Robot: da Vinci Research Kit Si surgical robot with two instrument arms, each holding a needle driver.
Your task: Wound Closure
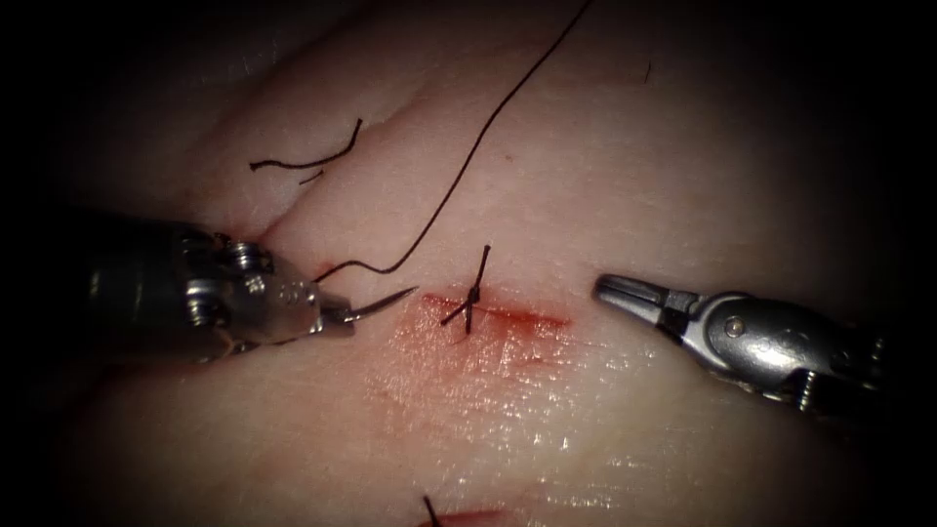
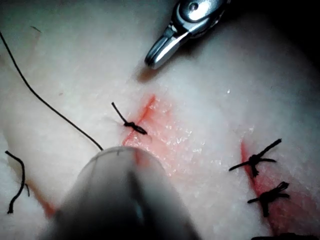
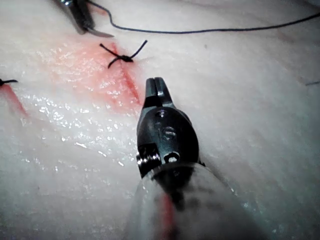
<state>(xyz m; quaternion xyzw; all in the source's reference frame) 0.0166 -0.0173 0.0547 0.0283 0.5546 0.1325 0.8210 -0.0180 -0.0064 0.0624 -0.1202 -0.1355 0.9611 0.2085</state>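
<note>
Left tool [image 1: 337,317] has its fingers clamped on the needle [image 1: 383,304] near its back end, the point aimed right at the cut's [image 1: 498,314] left end and clear of the tissue [image 1: 586,420]. Thread [image 1: 468,161] trails up and away from it. Right tool [image 1: 625,291], fingers closed on nothing, waits off the cut's right end; one knot [image 1: 470,298] sits between them, with open tissue all around.

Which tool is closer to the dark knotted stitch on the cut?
Left. The left tool, holding the curved needle pointing at the dark knotted stitch, sits just left. The right tool, jaws shut, empty, lies farther right.
</note>
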